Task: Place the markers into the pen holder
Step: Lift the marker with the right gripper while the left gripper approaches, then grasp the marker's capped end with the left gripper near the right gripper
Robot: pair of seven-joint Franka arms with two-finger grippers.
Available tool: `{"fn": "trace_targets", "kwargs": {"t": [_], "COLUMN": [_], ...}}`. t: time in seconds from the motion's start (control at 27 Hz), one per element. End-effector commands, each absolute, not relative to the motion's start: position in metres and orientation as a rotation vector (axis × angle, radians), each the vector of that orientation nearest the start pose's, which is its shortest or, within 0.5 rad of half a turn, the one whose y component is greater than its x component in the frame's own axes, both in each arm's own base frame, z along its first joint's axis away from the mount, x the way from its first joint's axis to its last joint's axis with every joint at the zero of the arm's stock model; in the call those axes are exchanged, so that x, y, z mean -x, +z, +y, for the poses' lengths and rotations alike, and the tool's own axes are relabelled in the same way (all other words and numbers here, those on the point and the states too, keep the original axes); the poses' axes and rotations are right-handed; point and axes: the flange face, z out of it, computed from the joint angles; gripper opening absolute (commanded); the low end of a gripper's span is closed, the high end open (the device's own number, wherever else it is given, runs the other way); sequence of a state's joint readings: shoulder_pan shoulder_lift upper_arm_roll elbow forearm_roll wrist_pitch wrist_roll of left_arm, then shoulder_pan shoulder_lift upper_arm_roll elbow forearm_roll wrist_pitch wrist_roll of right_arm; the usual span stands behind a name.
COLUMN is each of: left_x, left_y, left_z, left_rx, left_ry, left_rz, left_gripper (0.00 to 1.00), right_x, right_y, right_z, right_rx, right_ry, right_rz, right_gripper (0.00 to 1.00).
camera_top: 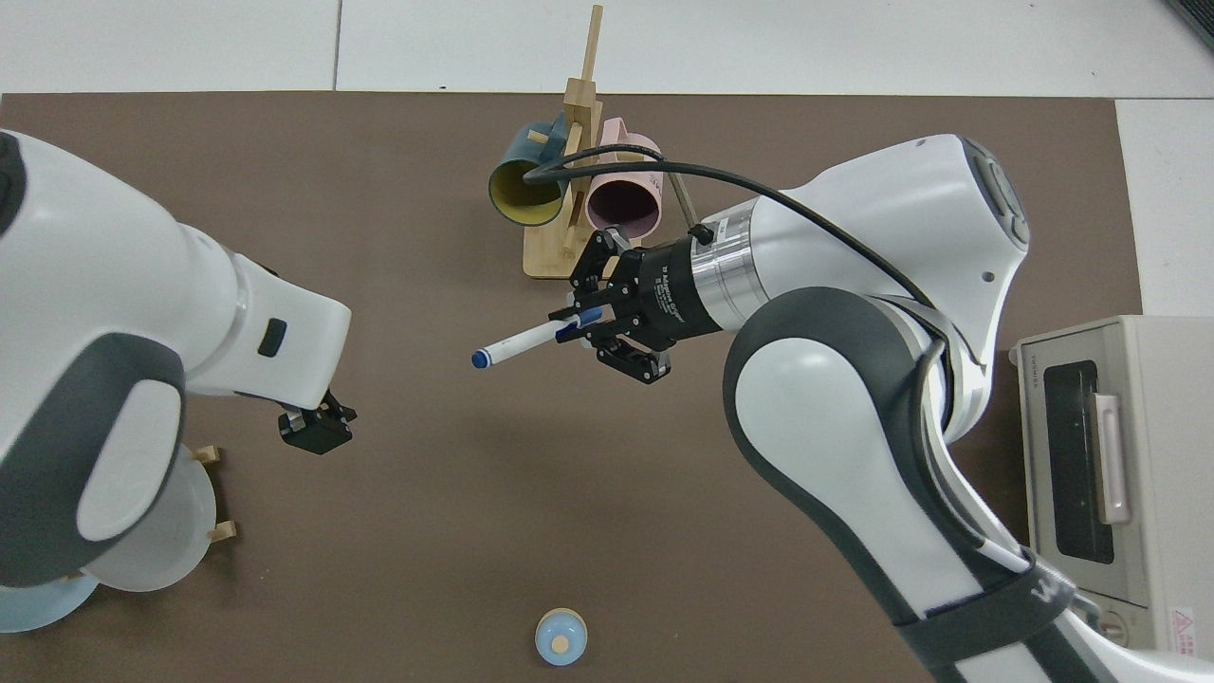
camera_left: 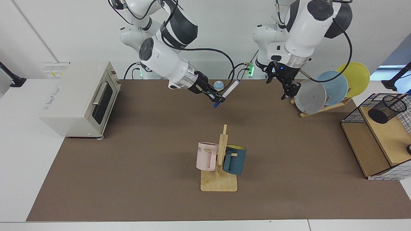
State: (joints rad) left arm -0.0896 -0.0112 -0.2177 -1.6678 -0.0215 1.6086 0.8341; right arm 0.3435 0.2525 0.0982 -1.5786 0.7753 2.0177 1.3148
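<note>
The right arm comes down from the upper left of the facing view and stretches toward the frame's centre, its wrist tilted low and its right pincer (camera_left: 215,97) clamped on a marker (camera_left: 228,93) held above the table. The left arm drops from the upper right of that view, its wrist bent downward so the left pincer (camera_left: 286,90) points down with its fingers parted and nothing between them.
</note>
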Motion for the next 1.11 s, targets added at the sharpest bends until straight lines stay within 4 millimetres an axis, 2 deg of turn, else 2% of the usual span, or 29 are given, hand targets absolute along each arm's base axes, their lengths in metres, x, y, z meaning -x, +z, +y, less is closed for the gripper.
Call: {"fn": "trace_targets", "kwargs": {"t": [0.0,0.11,0.26,0.33,0.44,0.59,0.81,0.96,1.07], "left_x": [-0.475,-0.464,-0.468,-0.469,-0.473,-0.483,-0.5,-0.505,-0.509], "left_y": [0.608,0.612,0.622,0.626,0.629,0.635,0.63,0.625,0.625], "left_z": [-0.21,-0.235,-0.24,-0.247,-0.25,-0.256,-0.257,-0.26,-0.257], "left_rx": [2.512,2.429,2.31,2.252,2.24,2.218,2.225,2.258,2.283], "left_ry": [0.078,0.063,0.006,-0.038,-0.073,-0.134,-0.211,-0.254,-0.281], "left_rz": [1.633,1.579,1.557,1.559,1.565,1.621,1.71,1.835,1.853], "left_gripper": [1.0,1.0,1.0,1.0,1.0,1.0,1.0,1.0,1.0], "right_x": [-0.597,-0.599,-0.6,-0.596,-0.591,-0.595,-0.594,-0.591,-0.59], "right_y": [0.536,0.537,0.539,0.539,0.537,0.537,0.536,0.534,0.535], "right_z": [0.33,0.331,0.332,0.341,0.351,0.344,0.345,0.351,0.351], "right_rx": [1.875,1.839,1.798,1.79,1.808,1.798,1.806,1.819,1.82], "right_ry": [0.622,0.619,0.615,0.61,0.615,0.609,0.608,0.608,0.608], "right_rz": [1.424,1.441,1.46,1.454,1.441,1.451,1.445,1.439,1.436], "right_gripper": [0.0,0.0,0.0,0.0,0.0,0.0,0.0,0.0,0.0]}}
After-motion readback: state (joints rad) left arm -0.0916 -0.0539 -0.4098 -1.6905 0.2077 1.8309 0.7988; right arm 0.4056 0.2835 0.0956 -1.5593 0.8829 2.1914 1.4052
